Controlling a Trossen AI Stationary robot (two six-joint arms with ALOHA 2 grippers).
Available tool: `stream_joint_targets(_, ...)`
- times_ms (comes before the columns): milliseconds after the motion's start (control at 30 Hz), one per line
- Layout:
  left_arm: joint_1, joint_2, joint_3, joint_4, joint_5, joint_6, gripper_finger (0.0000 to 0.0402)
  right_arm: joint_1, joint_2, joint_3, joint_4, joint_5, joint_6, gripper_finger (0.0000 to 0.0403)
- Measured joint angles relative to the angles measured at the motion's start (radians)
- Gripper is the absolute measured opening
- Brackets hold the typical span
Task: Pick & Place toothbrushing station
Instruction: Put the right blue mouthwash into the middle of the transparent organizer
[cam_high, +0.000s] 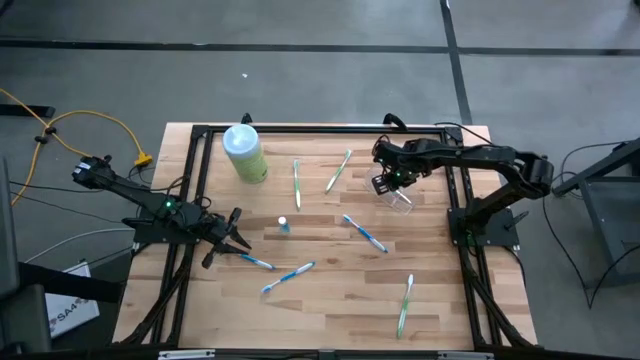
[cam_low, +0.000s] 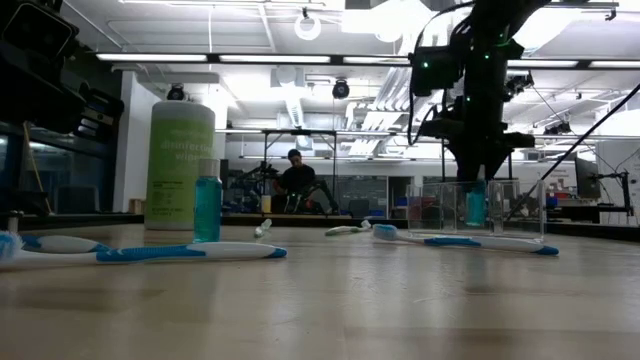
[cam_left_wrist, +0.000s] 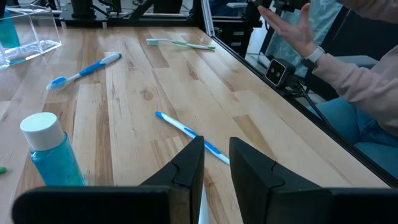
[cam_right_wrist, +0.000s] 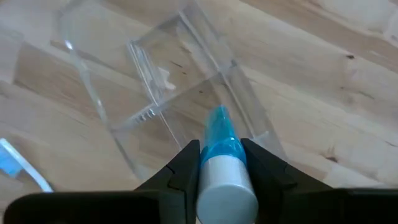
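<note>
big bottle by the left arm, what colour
Pale green bottle with a white cap; the high view shows it best.

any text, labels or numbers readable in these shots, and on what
Green bottle: pale print on its label, too blurred to read.
White sheet on the floor: dark letters, partly cut off, not readable for certain.
Small blue bottle, toothbrushes, clear holder: no text visible.

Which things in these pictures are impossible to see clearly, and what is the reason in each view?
- High view: the right gripper covers part of the clear holder; what it holds is too small to identify.
- Right wrist view: the blue tube is clamped, but whether it touches the holder cannot be told.
- Low view: the green bottle label is too blurred to read.
- Left wrist view: the person's body is cut off by the edge.
</note>
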Motion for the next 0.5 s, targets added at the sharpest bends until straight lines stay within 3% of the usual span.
stream_joint_targets(333, 0.0, 0.0, 0.0, 0.001, 0.0, 0.0, 0.0071, -0.022, 0.0, -0.025, 0.008, -0.02, -0.015, 0.0091)
stream_joint_targets(500, 0.0, 0.0, 0.0, 0.001, 0.0, 0.0, 0.0071, -0.021, 0.0, -0.025, 0.023, -0.026, -0.019, 0.0117)
